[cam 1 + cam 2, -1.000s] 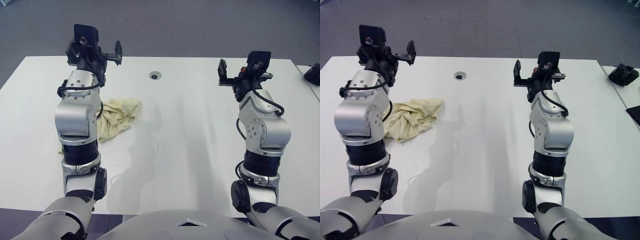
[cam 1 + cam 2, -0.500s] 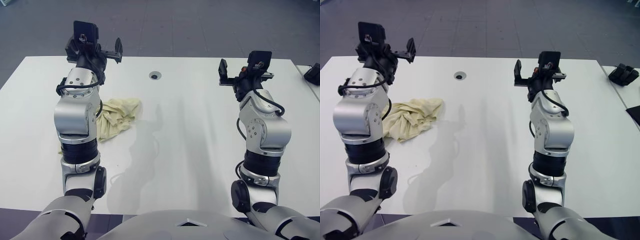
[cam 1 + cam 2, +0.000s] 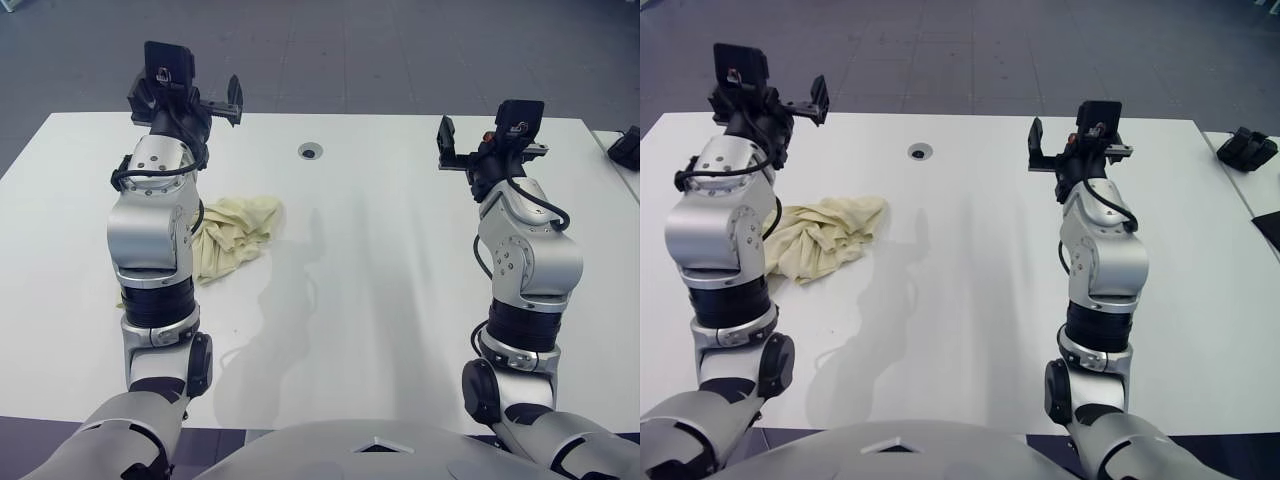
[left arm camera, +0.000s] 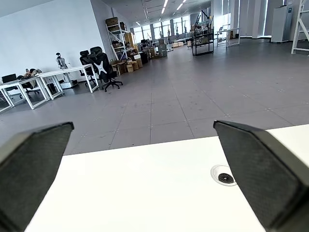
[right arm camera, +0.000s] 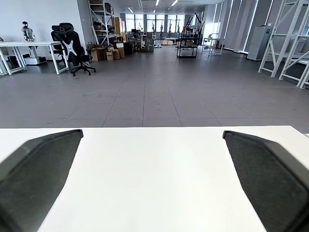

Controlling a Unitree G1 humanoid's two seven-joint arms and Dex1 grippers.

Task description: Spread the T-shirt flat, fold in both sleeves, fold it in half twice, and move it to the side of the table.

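Robot-side of the grommet (image 3: 311, 151), left eye view, T-shirt (image 3: 235, 236): it lies crumpled on the table (image 3: 400, 280), to the robot's left of the grommet and nearer the robot. The left forearm hides part of it.
T-shirt axis: the heap's long axis runs diagonally. One end is nearest the grommet and the other trails away toward the robot's left. You cannot tell collar, hem or sleeves, so treat its heading as unknown.
Left gripper (image 3: 188, 100): raised to the left of the grommet, beyond the T-shirt and clear of it.
Right eye view, right gripper (image 3: 1078, 152): raised to the right of the grommet, well apart from the T-shirt.
Left wrist view, fingers (image 4: 34, 174): spread wide with nothing between them. The grommet shows on the table ahead.
Right wrist view, fingers (image 5: 38, 169): spread wide with nothing held.
Risk, bunching: if you pinch the middle of the heap, you will likely catch several layers and lift a wad that will not spread.
Risk, hidden cloth: the covered end gives you no edge to aim at, so the forearm may snag or drag it on the way down.
Risk, sliding: a pull with one gripper alone would probably drag the whole heap away from the grommet instead of opening it.
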